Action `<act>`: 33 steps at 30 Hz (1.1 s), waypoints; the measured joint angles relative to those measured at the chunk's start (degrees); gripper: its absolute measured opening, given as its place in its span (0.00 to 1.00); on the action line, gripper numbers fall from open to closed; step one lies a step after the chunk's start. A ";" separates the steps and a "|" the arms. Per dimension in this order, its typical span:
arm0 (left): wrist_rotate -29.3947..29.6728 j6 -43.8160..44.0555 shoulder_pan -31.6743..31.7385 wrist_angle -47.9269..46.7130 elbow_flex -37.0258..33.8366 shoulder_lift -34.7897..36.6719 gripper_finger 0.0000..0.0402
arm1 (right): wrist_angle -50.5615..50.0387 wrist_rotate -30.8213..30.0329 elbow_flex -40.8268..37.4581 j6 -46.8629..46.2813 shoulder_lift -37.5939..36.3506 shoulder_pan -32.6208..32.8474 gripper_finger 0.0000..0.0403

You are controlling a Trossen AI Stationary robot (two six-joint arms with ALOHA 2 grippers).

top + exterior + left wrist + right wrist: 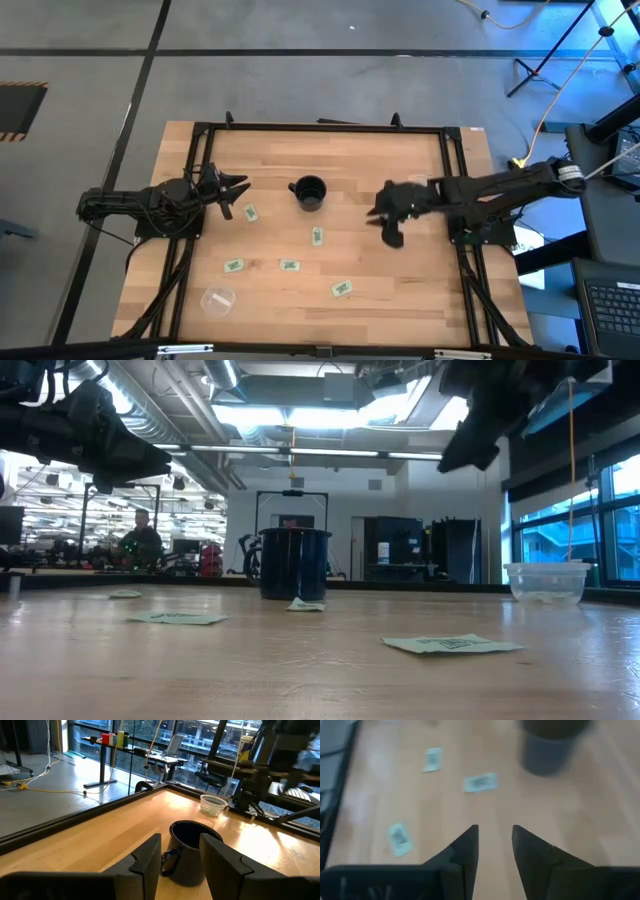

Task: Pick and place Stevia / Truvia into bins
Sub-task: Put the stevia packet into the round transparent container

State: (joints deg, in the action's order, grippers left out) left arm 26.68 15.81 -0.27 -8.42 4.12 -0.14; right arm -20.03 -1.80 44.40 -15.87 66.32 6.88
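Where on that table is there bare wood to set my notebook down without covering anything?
The strip between the black cup and the table's far edge is bare, as is the near right corner beyond the packet. It is crowded in the near middle, where packets scatter from the cup toward the clear bin.

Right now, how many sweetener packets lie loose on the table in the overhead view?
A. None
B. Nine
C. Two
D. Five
D: the overhead view shows five packets on the wood, one near the left arm, one below the black cup, two toward the front left and one front centre.
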 joint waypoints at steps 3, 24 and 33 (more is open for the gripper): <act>0.00 0.00 0.00 -0.01 0.00 0.00 0.32 | 4.60 -1.86 -0.01 1.67 3.17 5.95 0.30; -1.29 0.02 0.02 -0.03 0.00 -0.01 0.32 | 17.65 -4.17 10.00 5.38 36.72 20.95 0.30; -2.37 -0.02 0.01 -0.07 0.00 -0.01 0.32 | 12.43 -4.22 13.51 5.52 42.00 21.18 0.30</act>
State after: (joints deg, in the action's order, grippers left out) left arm 24.31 15.79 -0.26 -8.49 4.12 -0.15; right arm -7.60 -6.02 57.91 -10.36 108.32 28.05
